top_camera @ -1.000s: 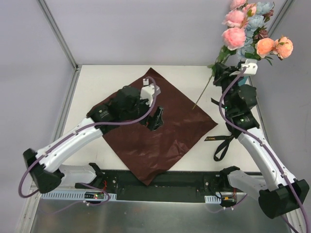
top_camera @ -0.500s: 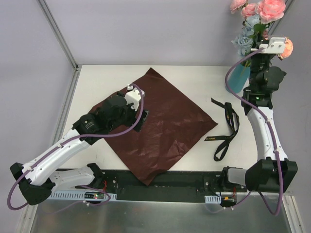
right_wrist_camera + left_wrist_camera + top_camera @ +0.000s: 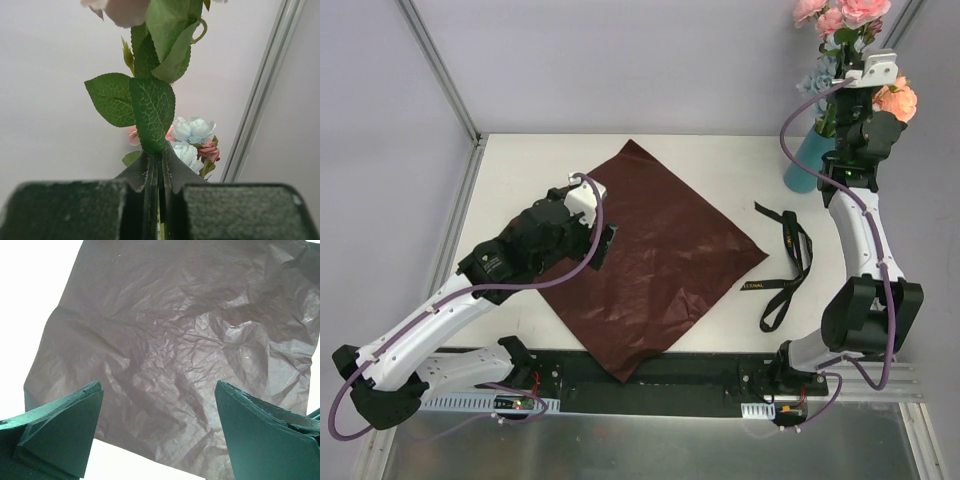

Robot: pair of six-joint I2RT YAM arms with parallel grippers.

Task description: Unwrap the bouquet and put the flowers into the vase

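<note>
My right gripper (image 3: 844,100) is shut on the stem of one flower (image 3: 848,20) and holds its pink bloom upright at the back right corner; the peach and pale blue blooms already stand in the vase. In the right wrist view its jaws (image 3: 159,159) pinch a green stem under a broad leaf (image 3: 152,112), with pale blue blooms (image 3: 194,131) behind. The teal vase (image 3: 802,166) stands just below; the stem hangs toward its mouth, which the arm partly hides. The bouquet's maroon paper (image 3: 660,255) lies spread flat. My left gripper (image 3: 603,243) hovers open over its left part, with nothing between its fingers (image 3: 159,390).
A black ribbon (image 3: 786,262) lies loose on the table between the paper and the right arm. Metal frame posts (image 3: 438,68) stand at the back corners. The maroon sheet (image 3: 190,335) fills most of the left wrist view; white table (image 3: 30,300) shows at its left.
The right arm has swung the flower up and right, from high over the paper's right side to above the vase. The left arm has drawn back toward the left, off the paper's middle.
</note>
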